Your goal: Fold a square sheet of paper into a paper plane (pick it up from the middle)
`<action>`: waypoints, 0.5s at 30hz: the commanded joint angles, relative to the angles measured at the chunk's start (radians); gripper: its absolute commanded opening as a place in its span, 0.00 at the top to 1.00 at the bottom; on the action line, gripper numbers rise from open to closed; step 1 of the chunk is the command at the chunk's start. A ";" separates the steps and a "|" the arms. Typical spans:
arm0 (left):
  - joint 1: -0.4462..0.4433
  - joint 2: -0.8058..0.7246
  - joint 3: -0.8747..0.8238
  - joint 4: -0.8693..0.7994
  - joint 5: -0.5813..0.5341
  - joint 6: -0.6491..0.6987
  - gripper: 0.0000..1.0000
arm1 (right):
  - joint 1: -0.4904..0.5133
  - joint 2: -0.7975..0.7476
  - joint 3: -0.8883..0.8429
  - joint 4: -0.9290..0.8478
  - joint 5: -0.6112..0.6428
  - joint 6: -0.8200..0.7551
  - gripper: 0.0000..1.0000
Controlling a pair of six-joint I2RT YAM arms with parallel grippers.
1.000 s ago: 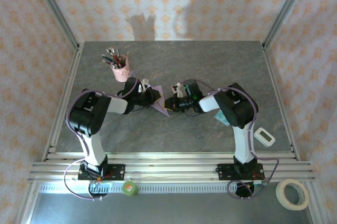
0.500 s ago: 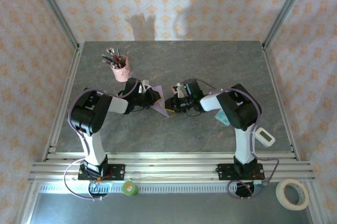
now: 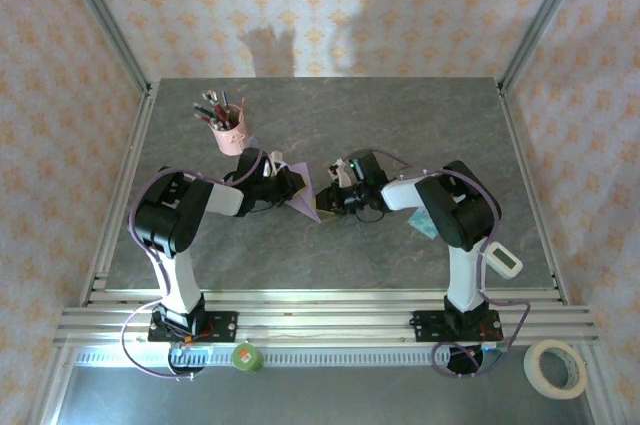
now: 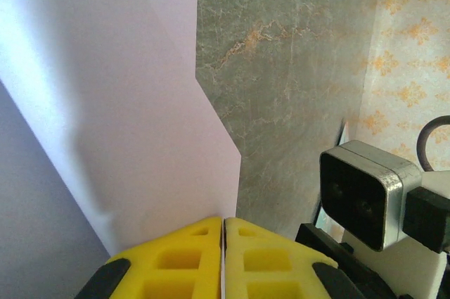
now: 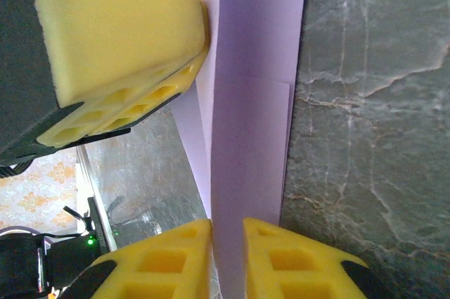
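The pale lilac paper, partly folded with a pointed tip toward the near side, hangs between both grippers just above the table's middle. My left gripper is shut on one edge; in the left wrist view its yellow fingertips press together on the sheet. My right gripper faces it from the right. In the right wrist view the right gripper stands slightly open with a folded strip of the paper running through the gap. The left gripper's yellow finger shows at upper left.
A pink pen cup stands behind the left gripper. A teal-and-white packet lies under the right arm. A white device sits near the front right edge, and a tape roll lies off the table.
The right arm's elbow has drifted slightly right and the left arm's elbow has stayed in place. The paper stays between the two grippers in the same place.
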 commanded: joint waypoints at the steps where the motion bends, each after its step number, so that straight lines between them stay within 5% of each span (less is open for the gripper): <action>1: -0.004 0.018 0.019 -0.010 -0.016 0.005 0.89 | -0.006 0.009 -0.012 -0.106 0.073 -0.030 0.84; 15: -0.006 0.032 0.019 0.004 -0.010 -0.010 0.90 | -0.006 0.018 0.006 -0.146 0.110 -0.028 0.89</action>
